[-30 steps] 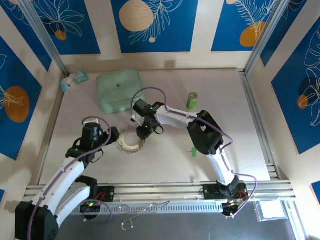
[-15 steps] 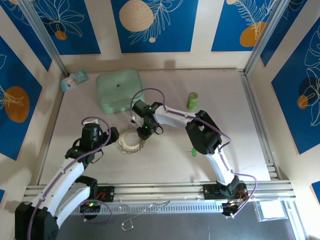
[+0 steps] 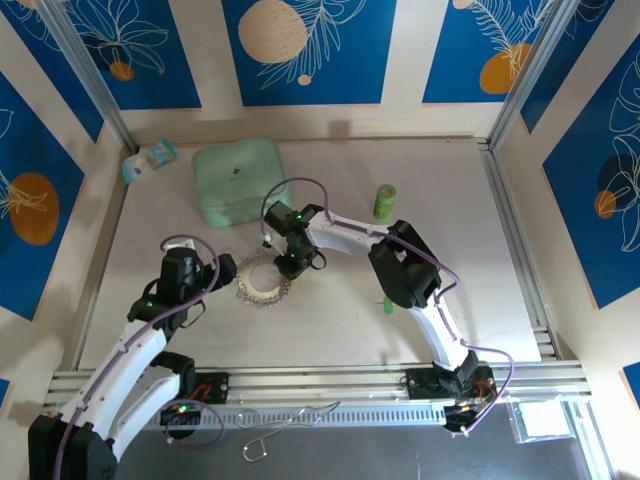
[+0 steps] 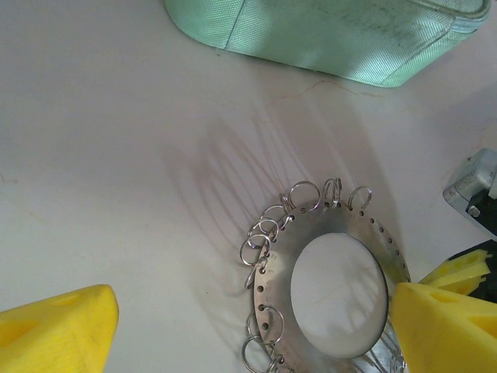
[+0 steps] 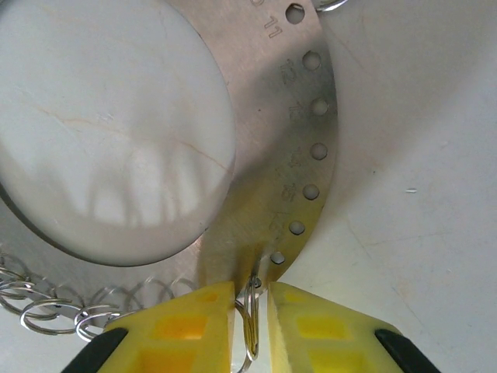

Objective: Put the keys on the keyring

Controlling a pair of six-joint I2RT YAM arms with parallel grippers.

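Keyring (image 3: pixel 248 293): thin stiff metal plate, probably light and slick, lying flat on counter (image 3: pixel 330 330), so its edge offers little; better hold is a wire loop (image 5: pixel 248 334) on the rim. Left pincer (image 4: pixel 252 311) at keyring's 9 o'clock, pads wide apart, well above the table, nothing held. Right pincer (image 5: pixel 250 299) at its 1 o'clock, pads nearly together around that loop; clamped or not, cannot tell.

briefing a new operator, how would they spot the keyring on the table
Start at the mint-green case at the back left of the table; the keyring lies flat just in front of it. It is the flat silvery disc with a hollow centre, a row of punched holes and small wire loops around its rim.
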